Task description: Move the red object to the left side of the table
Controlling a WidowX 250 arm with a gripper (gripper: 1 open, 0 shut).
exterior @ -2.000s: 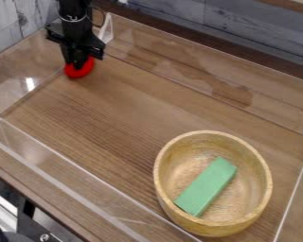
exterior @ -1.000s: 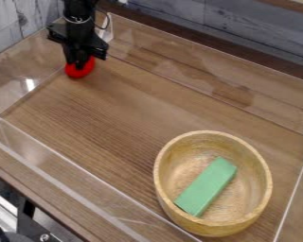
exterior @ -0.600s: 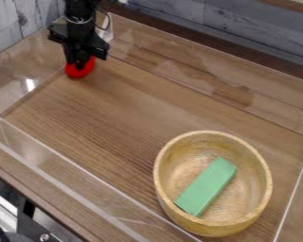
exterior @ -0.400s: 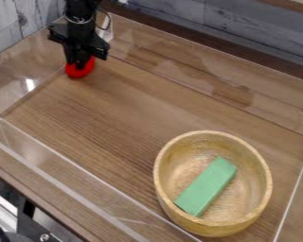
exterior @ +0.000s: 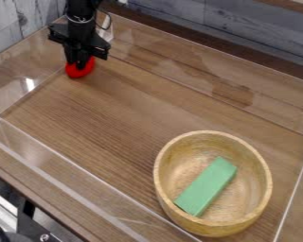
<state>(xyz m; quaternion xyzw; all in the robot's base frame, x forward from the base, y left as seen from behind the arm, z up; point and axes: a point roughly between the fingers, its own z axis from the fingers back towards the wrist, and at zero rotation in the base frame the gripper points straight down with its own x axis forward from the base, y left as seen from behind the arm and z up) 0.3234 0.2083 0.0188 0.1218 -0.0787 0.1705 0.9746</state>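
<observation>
The red object [exterior: 77, 69] is a small bright-red rounded toy resting low at the far left of the wood-grain table [exterior: 129, 123], close to the clear acrylic wall. My black gripper [exterior: 79, 60] comes straight down on it from above. Its narrow fingers are closed together on the toy's top, which they hide. Only the lower red part shows beneath the fingers.
A round wooden bowl [exterior: 249, 210] stands at the near right with a green block [exterior: 207, 186] lying inside it. Clear acrylic walls [exterior: 22, 80] edge the table on all sides. Bare wood lies between the gripper and the bowl.
</observation>
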